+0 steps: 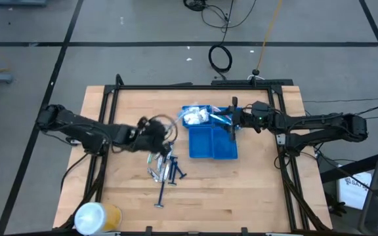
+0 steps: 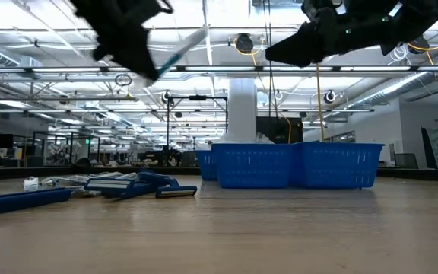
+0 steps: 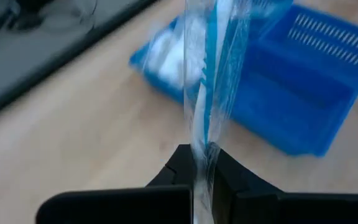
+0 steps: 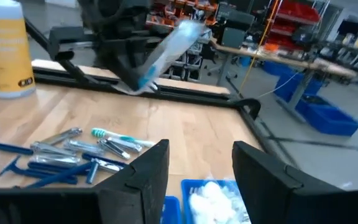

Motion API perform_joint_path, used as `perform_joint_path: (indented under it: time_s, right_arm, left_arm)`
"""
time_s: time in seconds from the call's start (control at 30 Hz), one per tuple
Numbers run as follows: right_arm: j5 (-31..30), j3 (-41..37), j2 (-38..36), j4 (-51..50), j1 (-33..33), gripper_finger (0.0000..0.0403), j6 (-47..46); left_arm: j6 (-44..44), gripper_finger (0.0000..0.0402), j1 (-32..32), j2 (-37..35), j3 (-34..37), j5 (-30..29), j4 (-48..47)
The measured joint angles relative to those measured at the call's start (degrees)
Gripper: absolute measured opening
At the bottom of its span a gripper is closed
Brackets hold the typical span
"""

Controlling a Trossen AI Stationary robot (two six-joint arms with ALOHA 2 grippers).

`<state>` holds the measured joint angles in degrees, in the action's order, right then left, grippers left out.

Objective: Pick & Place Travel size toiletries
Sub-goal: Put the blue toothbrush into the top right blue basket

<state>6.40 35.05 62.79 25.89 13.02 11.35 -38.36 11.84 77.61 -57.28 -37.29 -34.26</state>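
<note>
Toothbrush packet [image 3: 205, 81], clenched in the left gripper's [image 3: 194, 171] fingers above the surface, awaits carriage right to the blue tray [image 1: 223, 149]; the right gripper [image 4: 199, 163] hovers there, fingers parted, empty.

Wrapped blue toothbrush [image 3: 207, 93] held aloft; razors [image 1: 169, 172], nail clippers heaped on table

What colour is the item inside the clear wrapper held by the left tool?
Blue and white, a toothbrush in clear wrap, pinched by the left tool; clearest in the left wrist view.
</note>
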Motion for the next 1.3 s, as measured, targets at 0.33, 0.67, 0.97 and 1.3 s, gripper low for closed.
perform_joint_path:
  time_s: [0.33, 0.67, 0.97, 1.3]
  right_arm:
    - [4.3, 0.0, 14.0, 21.5, 0.0, 0.0165, -6.7]
    - [9.3, 0.0, 20.9, 35.8, 0.0, 0.018, -8.3]
    - [10.0, 0.4, 21.6, 37.5, 0.5, 0.0148, -9.4]
    - [10.0, 1.3, 21.6, 37.2, 0.5, 0.005, -7.5]
  left_arm:
    - [32.8, 0.0005, -13.8, 3.4, 0.0, 23.6, 27.5]
    - [36.2, 0.001, -18.5, 8.4, 0.0, 32.0, 34.2]
    - [36.4, 0.0009, -18.7, 9.9, 0.0, 36.0, 39.0]
    - [35.5, 0.0014, -18.6, 11.1, 0.0, 36.4, 40.5]
